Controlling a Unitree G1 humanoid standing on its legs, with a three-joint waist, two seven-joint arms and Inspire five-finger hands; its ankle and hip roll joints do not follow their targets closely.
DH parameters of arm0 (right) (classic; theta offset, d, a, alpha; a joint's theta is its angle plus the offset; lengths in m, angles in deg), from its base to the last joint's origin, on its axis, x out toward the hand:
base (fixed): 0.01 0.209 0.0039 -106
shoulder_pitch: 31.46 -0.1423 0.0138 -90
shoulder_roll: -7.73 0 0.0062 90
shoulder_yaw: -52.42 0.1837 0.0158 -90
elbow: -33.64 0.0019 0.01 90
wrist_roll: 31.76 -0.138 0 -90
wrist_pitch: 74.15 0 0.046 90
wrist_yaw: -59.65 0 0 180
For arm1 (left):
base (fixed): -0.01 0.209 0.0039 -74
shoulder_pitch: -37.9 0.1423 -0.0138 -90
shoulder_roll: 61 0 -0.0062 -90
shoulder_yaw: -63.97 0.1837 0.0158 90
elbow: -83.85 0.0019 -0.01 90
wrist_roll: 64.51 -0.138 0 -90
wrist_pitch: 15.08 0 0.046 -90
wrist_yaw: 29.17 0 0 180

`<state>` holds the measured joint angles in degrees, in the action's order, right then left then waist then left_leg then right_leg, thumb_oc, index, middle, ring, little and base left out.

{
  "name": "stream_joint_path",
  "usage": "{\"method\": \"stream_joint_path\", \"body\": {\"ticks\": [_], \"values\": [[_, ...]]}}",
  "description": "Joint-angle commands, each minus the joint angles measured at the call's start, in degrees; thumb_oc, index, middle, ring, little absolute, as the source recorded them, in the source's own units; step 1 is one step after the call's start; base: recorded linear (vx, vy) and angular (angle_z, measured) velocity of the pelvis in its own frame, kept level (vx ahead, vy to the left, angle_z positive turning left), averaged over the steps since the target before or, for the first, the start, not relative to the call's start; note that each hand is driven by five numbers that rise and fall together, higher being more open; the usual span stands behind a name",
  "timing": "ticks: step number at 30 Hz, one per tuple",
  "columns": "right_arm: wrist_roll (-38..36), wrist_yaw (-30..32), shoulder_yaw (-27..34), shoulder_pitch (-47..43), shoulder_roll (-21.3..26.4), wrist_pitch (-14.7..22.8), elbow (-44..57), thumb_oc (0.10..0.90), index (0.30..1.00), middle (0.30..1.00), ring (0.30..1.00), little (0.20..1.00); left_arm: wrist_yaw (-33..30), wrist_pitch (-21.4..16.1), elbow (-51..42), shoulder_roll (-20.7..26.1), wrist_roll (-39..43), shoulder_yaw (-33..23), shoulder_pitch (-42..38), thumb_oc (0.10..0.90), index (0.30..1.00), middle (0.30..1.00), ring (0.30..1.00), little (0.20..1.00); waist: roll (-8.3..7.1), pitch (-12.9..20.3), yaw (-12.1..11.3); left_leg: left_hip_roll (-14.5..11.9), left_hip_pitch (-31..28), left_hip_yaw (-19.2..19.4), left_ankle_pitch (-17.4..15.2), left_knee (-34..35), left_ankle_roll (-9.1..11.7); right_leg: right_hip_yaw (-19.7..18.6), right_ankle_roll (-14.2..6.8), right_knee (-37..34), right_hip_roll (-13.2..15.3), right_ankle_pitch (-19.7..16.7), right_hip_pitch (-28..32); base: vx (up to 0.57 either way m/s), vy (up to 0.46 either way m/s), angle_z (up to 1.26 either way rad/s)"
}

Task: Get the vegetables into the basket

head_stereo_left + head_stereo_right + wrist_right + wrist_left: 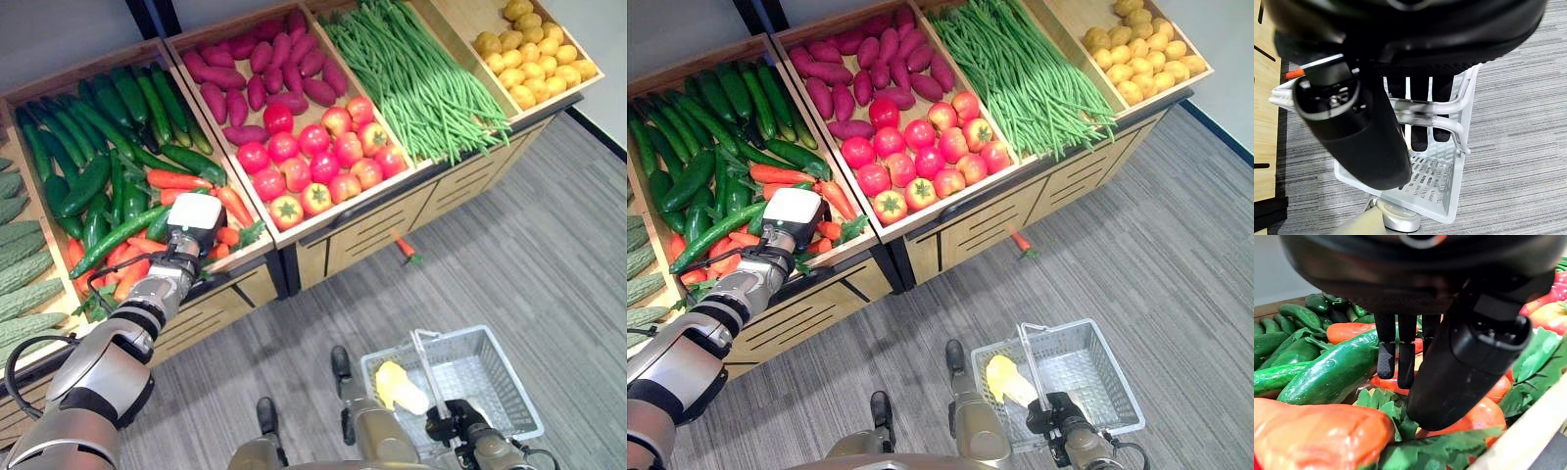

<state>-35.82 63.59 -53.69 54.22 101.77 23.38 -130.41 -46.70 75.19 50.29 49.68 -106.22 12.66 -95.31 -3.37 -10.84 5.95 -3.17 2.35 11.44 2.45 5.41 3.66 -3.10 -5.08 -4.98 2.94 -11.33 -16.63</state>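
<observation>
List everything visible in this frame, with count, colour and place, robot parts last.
Cucumbers: many, dark green, crate at the robot's left.
Carrots: many, orange with green tops, front of that crate.
Sweet potatoes: many, purple-red, back of the second crate.
Tomatoes: many, red, front of the second crate.
Green beans: a heap, green, third crate.
Potatoes: many, yellow, crate at the robot's right.
Loose carrot: one, orange, on the floor by the stand.
Basket: one, light grey plastic, above the floor.
Yellow item: one, inside the basket.
Left hand: nearly closed, over the carrots.
Right hand: curled round the basket's handle.
</observation>
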Motion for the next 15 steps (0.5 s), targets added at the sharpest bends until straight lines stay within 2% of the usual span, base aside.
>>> {"method": "stream_joint_path", "body": {"ticks": [1, 4, 9, 15], "values": [[-1.6, -0.1, -1.1, -1.0, 1.0, 1.6, 0.9, 0.400, 0.300, 0.300, 0.300, 0.300, 3.9, 0.1, 3.8, -1.6, -0.1, 0.5, 3.6, 0.400, 0.300, 0.300, 0.300, 0.300, 0.43, -0.6, 1.2, -2.4, -0.6, -3.3, -1.5, -0.4, 0.8, -2.7, -4.8, 0.4, 4.6, 1.0, 3.9, 0.00, 0.000, 0.00], [-1.3, 0.0, -0.5, -0.6, 1.0, 1.5, 0.7, 0.400, 0.300, 0.300, 0.300, 0.300, 2.6, 0.3, 1.2, -0.7, 1.3, -1.0, 3.8, 0.400, 0.300, 0.300, 0.300, 0.300, 0.44, -0.3, 1.0, -2.3, -0.8, -3.4, -1.6, -0.4, 0.7, -2.5, -4.8, 0.4, 4.8, 1.0, 4.3, 0.00, 0.000, 0.00], [-1.4, 0.0, 0.7, 0.6, 0.7, 1.7, 1.0, 0.400, 0.300, 0.300, 0.300, 0.300, -0.1, 0.1, -8.9, 2.9, 3.7, -5.4, 4.9, 0.400, 0.300, 0.300, 0.300, 0.300, 0.36, 0.3, 0.6, -2.1, -1.1, -3.9, -1.7, -0.4, 0.7, -2.1, -4.9, 0.3, 5.0, 1.1, 4.9, 0.00, -0.010, 0.04], [-1.8, -0.4, 2.9, 2.5, -0.1, 1.9, 1.3, 0.400, 0.300, 0.300, 0.300, 0.300, -4.7, -3.6, -30.9, 7.9, 6.6, -15.4, 11.5, 0.400, 0.300, 0.300, 0.300, 0.300, 0.02, 1.5, -0.2, -2.0, -1.7, -4.7, -2.2, -0.4, 0.6, -1.4, -4.9, 0.3, 5.2, 1.6, 6.1, 0.01, -0.013, 0.06]]}}
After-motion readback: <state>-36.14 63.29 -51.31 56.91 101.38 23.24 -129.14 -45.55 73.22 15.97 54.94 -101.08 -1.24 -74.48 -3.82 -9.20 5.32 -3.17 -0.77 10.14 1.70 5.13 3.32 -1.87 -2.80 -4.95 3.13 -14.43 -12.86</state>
